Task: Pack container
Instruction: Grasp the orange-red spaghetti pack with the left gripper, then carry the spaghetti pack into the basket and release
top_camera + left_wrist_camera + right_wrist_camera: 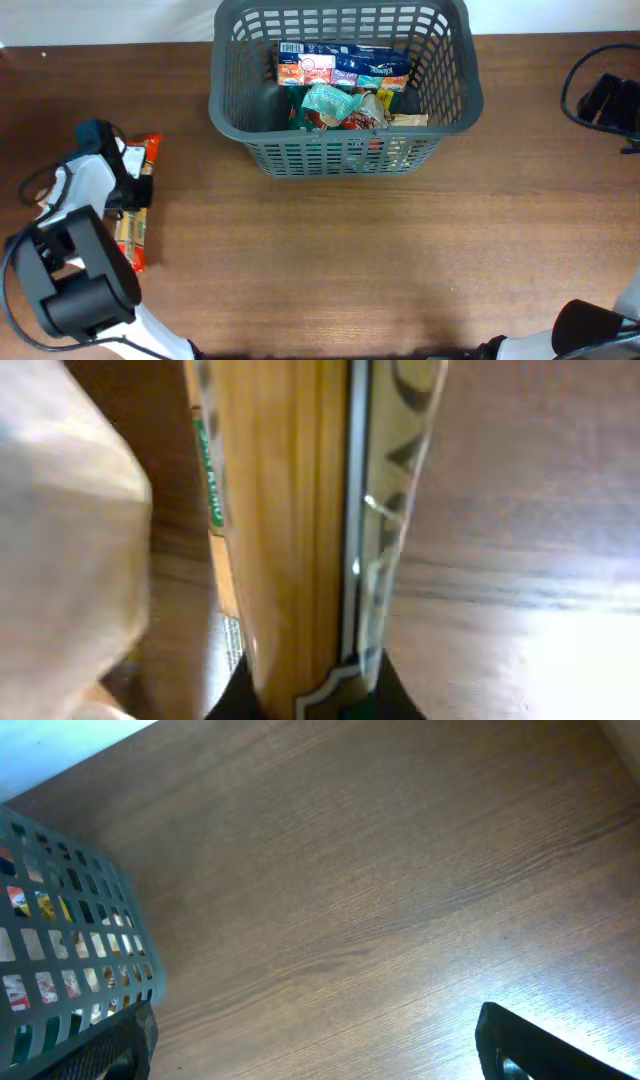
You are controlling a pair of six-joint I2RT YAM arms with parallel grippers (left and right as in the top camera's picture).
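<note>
While the large dark grey plastic basket with slotted lattice walls (345,152) stands at the far middle of the brown wooden table (350,265), it already holds a heap of goods: a row of flat blue, white and orange printed packets (340,66) against its far wall and a crumpled teal pouch (330,100) in front of them. Seen from the right wrist, a corner of the basket shows at the left edge, with colours glinting through the slots.

Well apart from it, at the table's left edge, lies a long orange and red foil packet (150,152) with at least one more beside it under the arm. The left gripper (135,190) is down on this pile. Its wrist camera is filled by a tan packet with a clear film edge (290,510), dark fingertips showing either side of it at the bottom; whether they have pinched it I cannot tell.

The right gripper (320,1055) hangs over bare wood near the basket, its fingers spread wide and holding nothing.

My reading is that the step in hand is picking up another packet at the left. Next would come a firm pinch, a clean lift, and a carry rightward over the basket's near rim before letting go.
</note>
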